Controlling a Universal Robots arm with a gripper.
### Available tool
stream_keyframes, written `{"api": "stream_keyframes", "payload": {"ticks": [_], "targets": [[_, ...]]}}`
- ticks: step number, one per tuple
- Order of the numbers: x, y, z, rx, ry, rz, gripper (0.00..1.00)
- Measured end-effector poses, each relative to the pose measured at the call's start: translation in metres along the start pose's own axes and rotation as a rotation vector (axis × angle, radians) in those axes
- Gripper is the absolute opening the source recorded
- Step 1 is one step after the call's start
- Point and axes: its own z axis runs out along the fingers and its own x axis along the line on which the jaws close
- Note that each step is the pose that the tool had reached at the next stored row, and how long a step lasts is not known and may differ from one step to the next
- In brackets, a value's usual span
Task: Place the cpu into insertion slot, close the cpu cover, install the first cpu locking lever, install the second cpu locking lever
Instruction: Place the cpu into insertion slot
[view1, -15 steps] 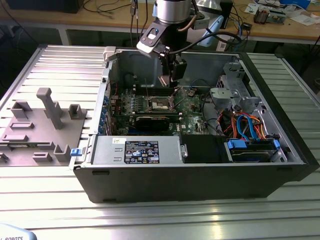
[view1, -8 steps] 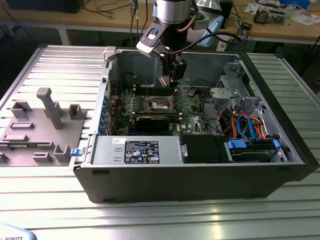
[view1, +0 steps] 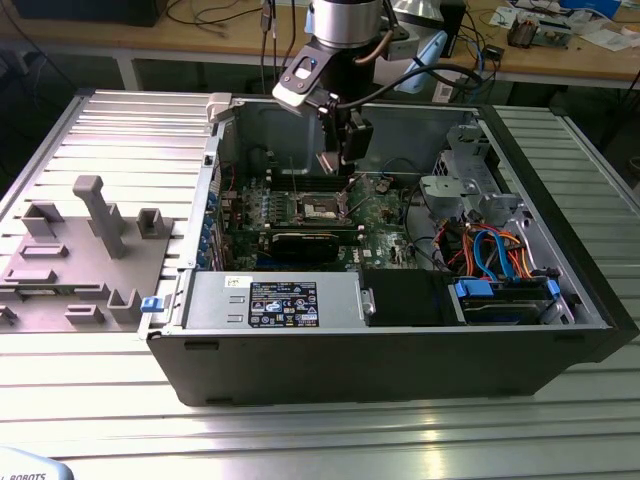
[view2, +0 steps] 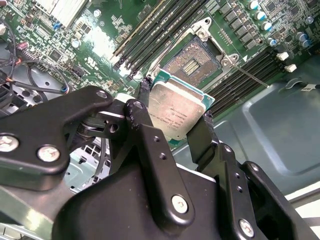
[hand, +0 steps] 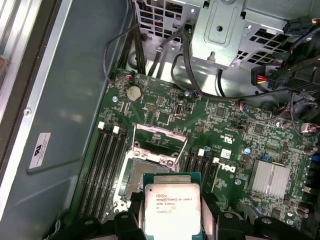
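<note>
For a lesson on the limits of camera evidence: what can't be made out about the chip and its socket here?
- Underside of the chip: faces away in both wrist views.
- One chip edge: cut off by the frame, first wrist view.
- Part of the socket: behind the chip, first wrist view.
- Socket pins: too small, exterior view.

Cpu (hand: 171, 209) pale silver face, green edge. Gripper (view2: 176, 104) matte black, silver screws (view2: 180, 203). Motherboard (hand: 225, 120) dark green, black memory slots (hand: 107, 160). Computer case (view1: 380, 370) dark grey. Cables (view1: 490, 245) blue and orange. Label (view1: 283, 303) black, blue, white. Table (view1: 300, 440) silver, ribbed stripes. Fixture block (view1: 100, 215) plain grey.
</note>
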Motion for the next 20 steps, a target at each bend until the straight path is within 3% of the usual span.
{"api": "stream_keyframes", "payload": {"ticks": [20], "targets": [[0.0000, -0.0001, 0.0009, 0.0010, -0.0033, 0.013, 0.54]]}}
